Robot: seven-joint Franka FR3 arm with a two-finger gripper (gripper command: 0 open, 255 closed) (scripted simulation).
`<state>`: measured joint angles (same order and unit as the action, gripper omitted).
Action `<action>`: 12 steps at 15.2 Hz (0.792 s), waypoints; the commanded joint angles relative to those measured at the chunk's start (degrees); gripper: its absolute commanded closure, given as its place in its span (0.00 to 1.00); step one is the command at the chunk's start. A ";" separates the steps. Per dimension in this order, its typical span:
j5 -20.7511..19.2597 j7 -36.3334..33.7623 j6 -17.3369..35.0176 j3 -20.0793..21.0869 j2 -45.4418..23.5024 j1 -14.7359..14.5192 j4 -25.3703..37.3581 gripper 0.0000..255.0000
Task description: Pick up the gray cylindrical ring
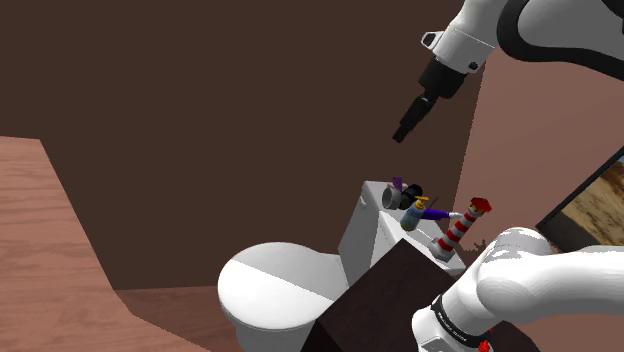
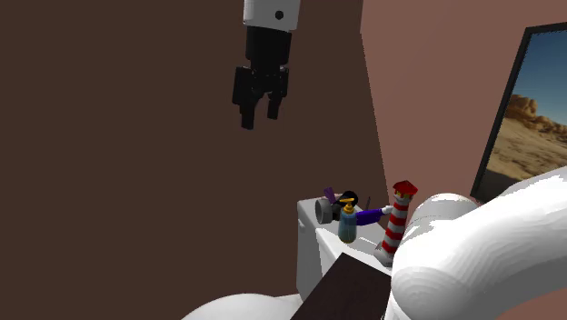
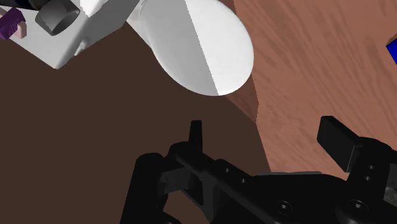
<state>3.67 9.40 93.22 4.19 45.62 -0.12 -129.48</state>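
The gray cylindrical ring (image 1: pixel 389 201) lies on its side at the end of a white toilet tank (image 1: pixel 360 235), next to a purple and black item (image 1: pixel 411 189). In the second exterior view the ring (image 2: pixel 324 211) sits at the tank's left end. My black gripper (image 1: pixel 408 128) hangs high above the tank, well clear of the ring, with nothing between its fingers. The second exterior view shows the gripper (image 2: pixel 258 115) open. From the wrist camera, the gripper (image 3: pixel 266 137) stands open and the ring (image 3: pixel 56 16) is far ahead of it on the tank.
A small blue bottle with a yellow top (image 1: pixel 412 217) and a red-and-white striped lighthouse figure (image 1: pixel 459 228) share the tank top. The white toilet lid (image 1: pixel 270 283) lies below. A dark brown wall stands behind, and a framed picture (image 2: pixel 532 100) hangs on the pinkish wall.
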 commanded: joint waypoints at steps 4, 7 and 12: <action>-1.12 0.61 4.79 -1.89 0.77 1.57 -4.96 0.00; -2.27 1.20 9.72 -3.86 0.99 3.27 -9.49 0.00; -4.20 2.23 18.35 -7.32 -0.02 6.36 -16.04 0.00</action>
<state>-0.25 11.69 109.89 -2.66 45.33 5.68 -143.89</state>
